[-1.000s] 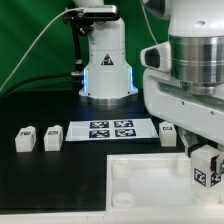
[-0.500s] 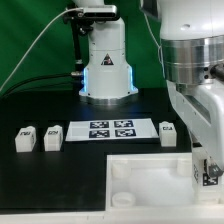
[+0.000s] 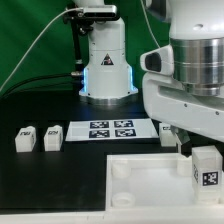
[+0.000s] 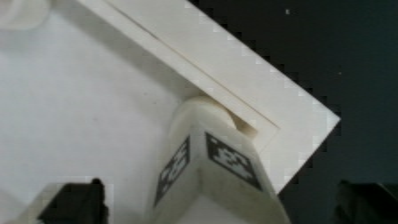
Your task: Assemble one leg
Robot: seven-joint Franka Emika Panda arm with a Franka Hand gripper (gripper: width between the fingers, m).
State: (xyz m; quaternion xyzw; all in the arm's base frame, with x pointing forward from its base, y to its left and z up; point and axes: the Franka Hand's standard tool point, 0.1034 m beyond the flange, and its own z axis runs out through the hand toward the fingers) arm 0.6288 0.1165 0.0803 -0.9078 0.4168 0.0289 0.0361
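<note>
A white leg [image 3: 205, 165] with a black-and-white tag stands upright at the corner of the white tabletop [image 3: 145, 182], at the exterior view's right. My gripper [image 3: 203, 150] hangs over the top of that leg. In the wrist view the leg [image 4: 210, 160] sits between my two dark fingertips [image 4: 75, 203], with a visible gap on at least one side, so the gripper [image 4: 217, 206] is open around the leg. The tabletop's edge and corner [image 4: 267, 90] show beside the leg.
Two loose legs [image 3: 24, 138] [image 3: 52, 136] lie at the exterior view's left and another [image 3: 168, 133] near my arm. The marker board [image 3: 110, 129] lies between them. The arm's base [image 3: 105, 60] stands behind.
My wrist turned about the leg and came back. My fingers, which held the leg a second ago, now stand apart from it. The leg stays at the tabletop's corner.
</note>
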